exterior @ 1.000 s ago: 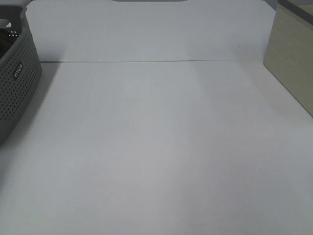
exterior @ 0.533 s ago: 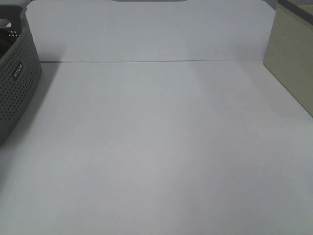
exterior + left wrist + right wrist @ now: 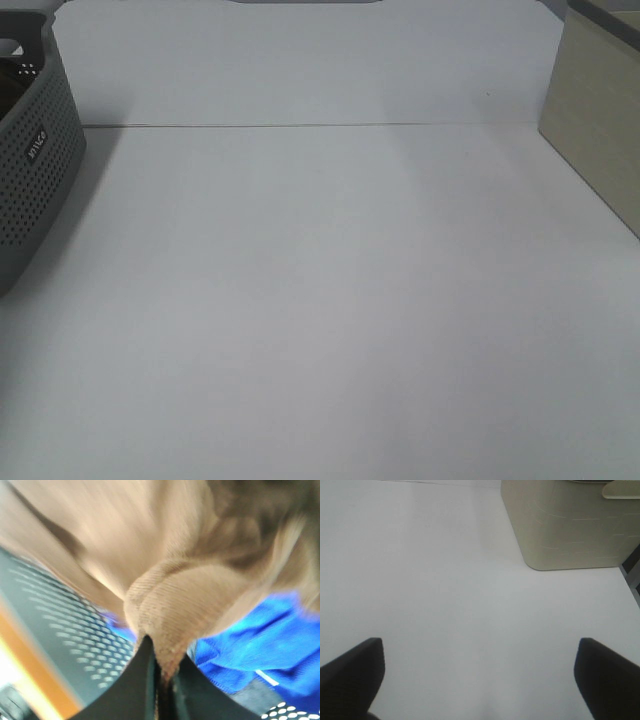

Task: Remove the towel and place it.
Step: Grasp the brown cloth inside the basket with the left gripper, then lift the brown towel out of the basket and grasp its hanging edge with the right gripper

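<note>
The towel (image 3: 185,600) fills the left wrist view as a brown ribbed cloth, blurred, bunched into a fold. My left gripper (image 3: 164,677) is shut on that fold, its two black fingers pressed together around it, inside the grey perforated basket (image 3: 65,630). The exterior high view shows neither the towel nor either gripper, only the basket (image 3: 30,170) at the far left edge. My right gripper (image 3: 480,672) stands open over bare white table, nothing between its fingers.
A blue cloth (image 3: 250,645) lies in the basket under the towel. A beige bin (image 3: 595,120) stands at the table's right side, also in the right wrist view (image 3: 565,525). The white table top runs on past a seam.
Nothing visibly changes in the exterior high view over the last second; both arms stay out of that view.
</note>
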`<control>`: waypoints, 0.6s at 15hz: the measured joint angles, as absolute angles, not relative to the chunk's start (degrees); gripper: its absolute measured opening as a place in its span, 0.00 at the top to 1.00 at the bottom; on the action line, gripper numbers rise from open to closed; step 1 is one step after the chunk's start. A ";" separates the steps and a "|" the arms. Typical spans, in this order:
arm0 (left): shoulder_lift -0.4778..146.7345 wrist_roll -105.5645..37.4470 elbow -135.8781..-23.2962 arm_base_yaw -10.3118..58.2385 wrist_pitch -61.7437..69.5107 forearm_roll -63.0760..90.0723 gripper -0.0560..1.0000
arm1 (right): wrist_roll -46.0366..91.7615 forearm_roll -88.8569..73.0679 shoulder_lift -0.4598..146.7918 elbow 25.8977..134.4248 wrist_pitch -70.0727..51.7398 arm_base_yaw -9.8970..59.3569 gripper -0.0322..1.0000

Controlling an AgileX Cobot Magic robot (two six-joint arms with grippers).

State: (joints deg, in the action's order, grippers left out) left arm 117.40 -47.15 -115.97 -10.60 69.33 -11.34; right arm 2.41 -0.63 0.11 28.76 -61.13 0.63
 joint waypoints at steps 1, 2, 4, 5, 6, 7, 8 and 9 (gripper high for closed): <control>114.99 -46.93 -115.97 -8.48 69.33 -11.17 0.95 | 3.09 -1.09 1.49 29.34 -60.62 0.63 0.01; 112.41 -46.93 -115.97 -6.25 69.33 -10.94 0.94 | 4.76 -2.58 3.50 30.19 -58.73 0.63 0.01; 108.98 -46.01 -115.97 -3.38 69.39 -10.60 0.94 | 9.34 -6.76 7.73 32.09 -56.32 0.63 0.01; 104.51 -42.57 -115.97 0.57 69.50 -10.37 0.94 | 18.39 -15.13 14.84 34.38 -55.23 0.63 0.01; 102.62 -41.42 -115.97 2.29 69.50 -10.37 0.94 | 23.43 -20.74 18.05 34.84 -54.95 0.63 0.01; 100.73 -40.79 -115.97 3.95 69.61 -10.31 0.94 | 29.22 -26.59 21.20 34.89 -53.97 0.63 0.01; 99.24 -40.57 -116.02 5.73 69.61 -10.31 0.94 | 36.27 -32.95 24.29 34.89 -53.00 0.63 0.01; 97.57 -40.22 -116.02 7.73 69.67 -10.31 0.94 | 42.91 -40.34 27.62 34.89 -51.85 0.63 0.01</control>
